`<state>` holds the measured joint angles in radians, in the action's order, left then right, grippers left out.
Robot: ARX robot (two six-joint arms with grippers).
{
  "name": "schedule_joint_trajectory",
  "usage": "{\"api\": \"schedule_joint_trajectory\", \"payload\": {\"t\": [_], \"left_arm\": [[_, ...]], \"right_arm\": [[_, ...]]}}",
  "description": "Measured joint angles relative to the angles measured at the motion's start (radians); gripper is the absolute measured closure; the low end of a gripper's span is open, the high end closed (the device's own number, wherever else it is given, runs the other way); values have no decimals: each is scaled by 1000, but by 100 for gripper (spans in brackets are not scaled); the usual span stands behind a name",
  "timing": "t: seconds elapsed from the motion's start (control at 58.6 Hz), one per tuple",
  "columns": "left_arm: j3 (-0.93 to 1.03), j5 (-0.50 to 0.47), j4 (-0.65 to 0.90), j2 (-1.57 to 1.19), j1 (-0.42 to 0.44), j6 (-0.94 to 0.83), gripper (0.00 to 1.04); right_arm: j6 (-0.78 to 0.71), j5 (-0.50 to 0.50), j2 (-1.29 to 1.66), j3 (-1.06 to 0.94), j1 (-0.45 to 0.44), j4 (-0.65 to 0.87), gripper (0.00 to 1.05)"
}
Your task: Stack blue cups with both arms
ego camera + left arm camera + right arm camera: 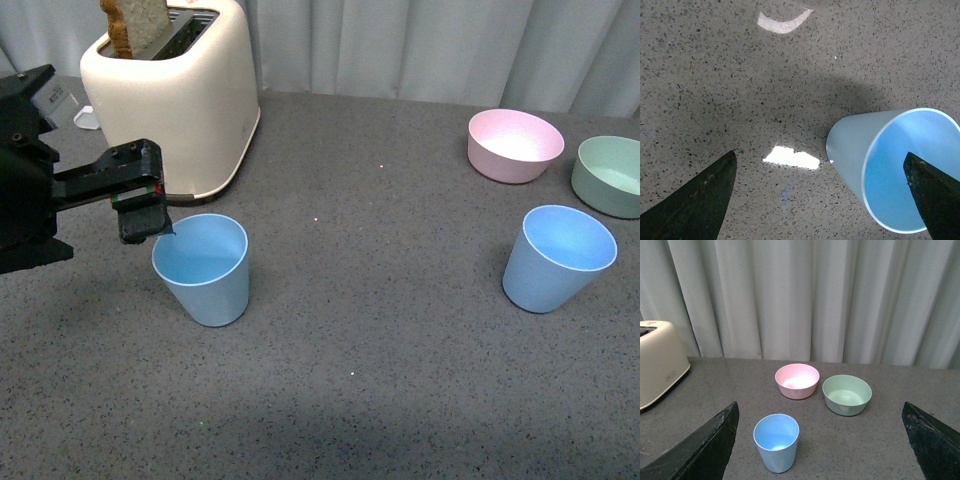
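Observation:
Two light blue cups stand upright on the grey speckled table. One blue cup (pixel 201 268) is at the front left, in front of the toaster. My left gripper (pixel 143 222) hovers open just above and left of its rim. In the left wrist view that cup (pixel 890 170) lies towards one finger (pixel 935 195), whose tip is over the cup's mouth, and my left gripper (pixel 819 155) holds nothing. The other blue cup (pixel 557 257) stands at the right. In the right wrist view this cup (pixel 776 441) is ahead of my open right gripper (pixel 820 405), well apart from it. The right arm is out of the front view.
A cream toaster (pixel 180 95) with a slice of bread (pixel 137 25) in it stands at the back left. A pink bowl (pixel 514 144) and a pale green bowl (pixel 610 175) sit at the back right, behind the right cup. A curtain hangs behind the table.

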<state>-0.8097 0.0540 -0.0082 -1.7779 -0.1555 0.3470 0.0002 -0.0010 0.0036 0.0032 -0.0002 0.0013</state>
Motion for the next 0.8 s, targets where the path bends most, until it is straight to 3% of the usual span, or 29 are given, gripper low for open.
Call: {"api": "schedule_joint_trajectory", "payload": {"t": [0.324,0.802], "left_arm": [[-72,18,-55,-106,-10,53,8],[-117,92,-107,-127,-26,135,82]], "right_arm": [[0,0,0,0,0,0,10],[0,0,0,0,0,0,10]]}}
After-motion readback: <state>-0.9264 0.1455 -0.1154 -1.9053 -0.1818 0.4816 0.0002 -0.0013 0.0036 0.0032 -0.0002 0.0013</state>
